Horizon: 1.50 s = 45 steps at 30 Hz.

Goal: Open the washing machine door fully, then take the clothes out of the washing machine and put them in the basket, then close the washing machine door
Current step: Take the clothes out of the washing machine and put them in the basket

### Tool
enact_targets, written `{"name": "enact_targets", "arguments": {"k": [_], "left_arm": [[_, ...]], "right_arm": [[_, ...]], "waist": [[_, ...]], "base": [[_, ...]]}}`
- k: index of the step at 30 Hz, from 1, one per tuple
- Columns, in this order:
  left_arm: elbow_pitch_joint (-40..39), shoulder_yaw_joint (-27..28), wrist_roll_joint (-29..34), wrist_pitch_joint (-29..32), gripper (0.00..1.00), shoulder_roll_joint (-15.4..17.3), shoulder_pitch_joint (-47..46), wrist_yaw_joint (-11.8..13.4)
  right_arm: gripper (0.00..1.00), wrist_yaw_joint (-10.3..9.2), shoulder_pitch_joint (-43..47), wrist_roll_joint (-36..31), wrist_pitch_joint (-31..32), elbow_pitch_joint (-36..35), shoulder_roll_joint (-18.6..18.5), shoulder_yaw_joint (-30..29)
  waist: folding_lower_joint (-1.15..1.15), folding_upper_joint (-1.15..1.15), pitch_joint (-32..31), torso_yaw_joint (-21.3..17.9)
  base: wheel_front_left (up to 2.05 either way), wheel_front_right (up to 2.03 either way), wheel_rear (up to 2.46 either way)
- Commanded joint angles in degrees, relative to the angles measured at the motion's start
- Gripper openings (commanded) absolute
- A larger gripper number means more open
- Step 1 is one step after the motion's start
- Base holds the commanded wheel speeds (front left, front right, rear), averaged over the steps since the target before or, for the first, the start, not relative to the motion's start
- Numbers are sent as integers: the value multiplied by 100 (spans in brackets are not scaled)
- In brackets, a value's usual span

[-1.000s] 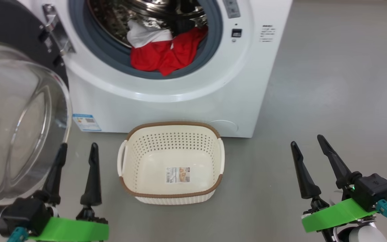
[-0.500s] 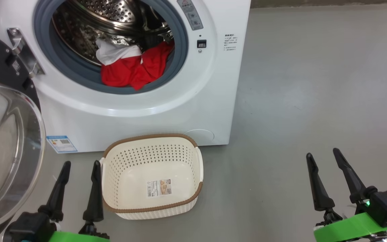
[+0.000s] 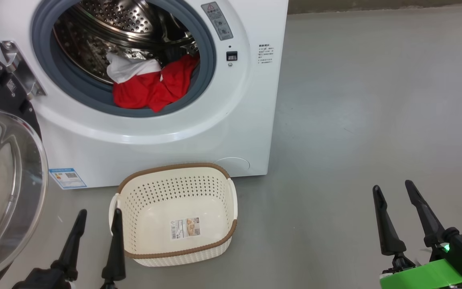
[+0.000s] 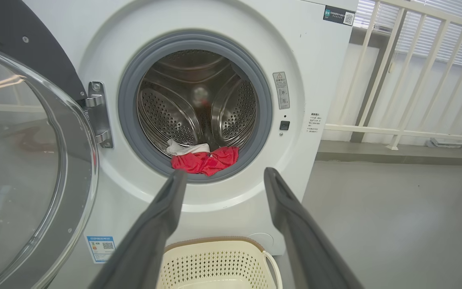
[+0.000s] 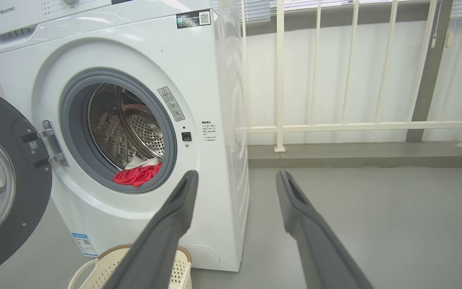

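Red fabric clothes, part white: at the mouth of the big white front-loading washing machine, ahead of and above the left gripper. Black-rimmed round glass door: swung wide, left of it. Cream perforated plastic basket: empty, just right of it. Both grippers, right gripper included: splayed, empty. Changed: the head's view has swung and both grippers have moved; unloading likely begins next.

Drum, upper left: shiny perforated steel. Seal: matt grey rubber. Clothes: soft cloth. Door window: glossy clear glass. Basket, lower centre: matt perforated plastic w/ paper label. Floor: smooth, matt.
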Motion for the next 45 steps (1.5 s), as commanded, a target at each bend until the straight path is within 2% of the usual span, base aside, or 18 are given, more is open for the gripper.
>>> {"name": "enact_targets", "arguments": {"k": [1,15,21,36,39,45], "left_arm": [[-113,161,72,-52,100,107,-80,58],[-49,65,148,-76,100,138,-170,130],[-53,52,205,-56,100,136,-195,266],[-141,-26,138,-58,100,168,-188,269],[-178,-80,125,-64,100,188,-168,213],[-212,-143,182,-65,100,190,-150,282]], "right_arm": [[100,36,-52,20,-51,-180,-53,102],[100,36,-79,66,-85,-174,-53,53],[100,36,-62,56,-90,-191,-53,57],[100,36,-35,105,-96,-143,-53,90],[100,36,-12,108,-97,-149,-53,92],[100,36,9,96,-85,-178,-53,85]], "waist": [[0,0,8,-1],[0,0,11,55],[0,0,24,82],[0,0,-35,144],[0,0,-60,156],[0,0,-85,176]], "base": [[0,0,0],[0,0,0],[13,-13,0],[125,-125,0],[77,-77,0],[19,-19,0]]}}
